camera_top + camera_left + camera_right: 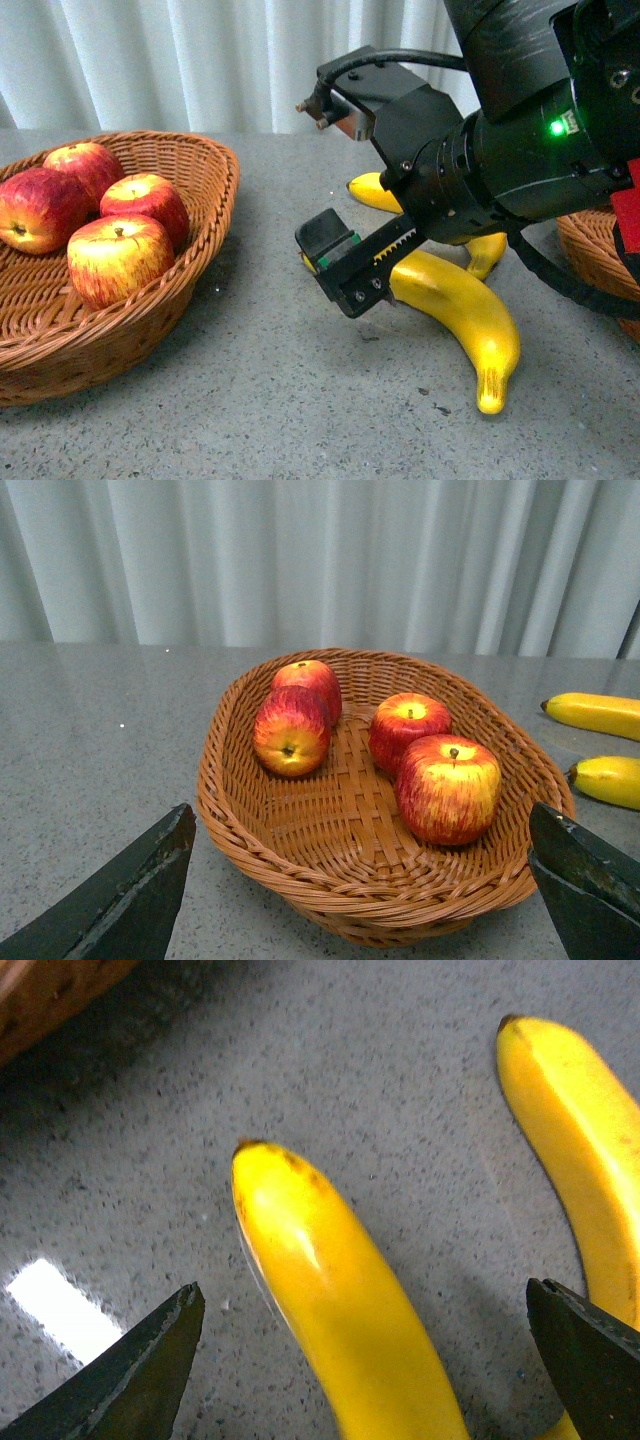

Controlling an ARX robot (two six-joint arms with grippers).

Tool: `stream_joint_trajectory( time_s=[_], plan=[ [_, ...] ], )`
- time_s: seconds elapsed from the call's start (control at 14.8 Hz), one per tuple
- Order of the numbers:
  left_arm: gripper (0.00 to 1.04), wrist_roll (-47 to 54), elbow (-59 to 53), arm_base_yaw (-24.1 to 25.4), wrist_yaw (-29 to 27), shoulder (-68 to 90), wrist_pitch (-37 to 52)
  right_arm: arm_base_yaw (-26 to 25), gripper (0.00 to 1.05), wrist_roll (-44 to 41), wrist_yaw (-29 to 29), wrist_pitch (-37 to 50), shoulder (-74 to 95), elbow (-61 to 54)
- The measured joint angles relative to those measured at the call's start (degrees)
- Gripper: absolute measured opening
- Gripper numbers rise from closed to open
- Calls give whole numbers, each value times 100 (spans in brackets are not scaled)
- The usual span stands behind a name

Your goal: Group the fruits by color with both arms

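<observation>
R gripper (335, 185) poised at nearer banana (460, 310), fingers wide.
Banana on worktop (250, 400), centre-right of front view, betw. the fingers; long axis crosses their closing line. L gripper (360, 820), also wide, farther off at apple basket (240, 810).

Apples (120, 258): red, streaked yellow. Bananas (465, 305): bright yellow, dark tips. Basket (215, 215): brown woven wicker. Desk (270, 410): grey, dark-speckled. Curtain (200, 60): white.

Between my matt black right fingers (140, 1380) lies a smooth, glossy banana (340, 1300) on a speckled, stone-like table (400, 1090) with a faint sheen. Beyond my left fingers (120, 900), a rough woven wicker basket (330, 880) holds glossy apples (448, 788).
</observation>
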Motion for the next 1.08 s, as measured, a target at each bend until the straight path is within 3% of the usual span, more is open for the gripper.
stream_joint_trajectory(
  time_s=[0.07,0.27,0.67,0.88,1.08],
  plan=[
    [98,0,0,0,0,0,0,-118,98,-332,48,-391,144,7],
    [98,0,0,0,0,0,0,-116,96,-638,90,-474,170,-146],
    [98,0,0,0,0,0,0,-114,36,-765,15,-345,68,-382],
    [98,0,0,0,0,0,0,-391,35,-518,-354,-48,-590,-411],
    [98,0,0,0,0,0,0,-1392,35,-404,-409,42,-1530,-378]
  ],
)
